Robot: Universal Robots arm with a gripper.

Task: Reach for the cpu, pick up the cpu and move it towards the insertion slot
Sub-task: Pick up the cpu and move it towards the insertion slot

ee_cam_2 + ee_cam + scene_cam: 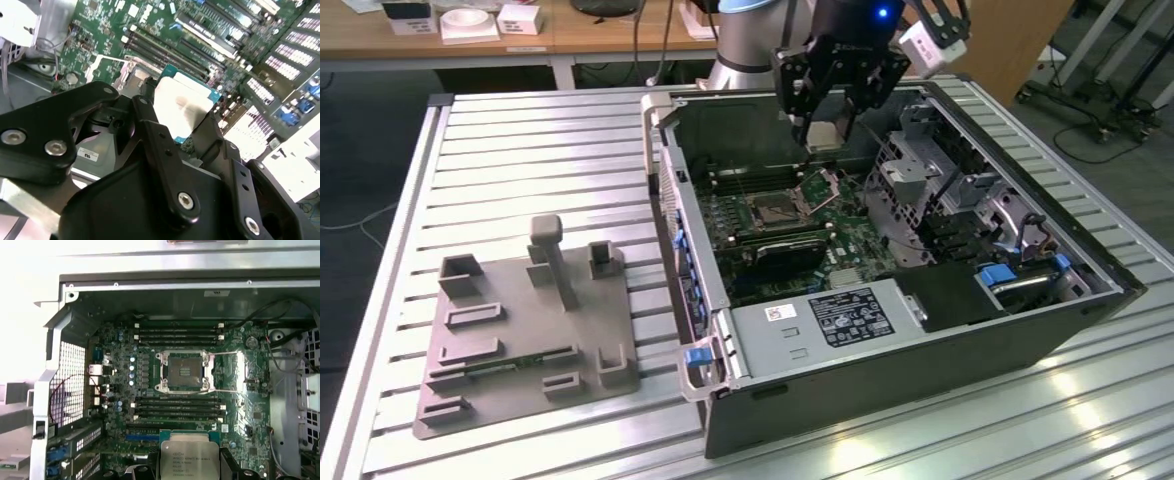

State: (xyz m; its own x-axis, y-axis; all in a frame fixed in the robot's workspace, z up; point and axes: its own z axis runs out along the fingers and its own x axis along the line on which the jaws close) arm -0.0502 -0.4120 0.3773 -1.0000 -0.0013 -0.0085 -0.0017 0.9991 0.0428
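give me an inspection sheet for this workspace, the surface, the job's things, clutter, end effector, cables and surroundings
Surface: slatted metal table, carrying an open computer case.
Job's things: cpu held above the board; insertion slot empty, flap raised.
Clutter: grey plastic tray at the exterior view's left.
End effector: end effector shut on the cpu, over the case.
Cables: red wire by the case's perforated wall.
Surroundings: wooden bench behind with white boxes.
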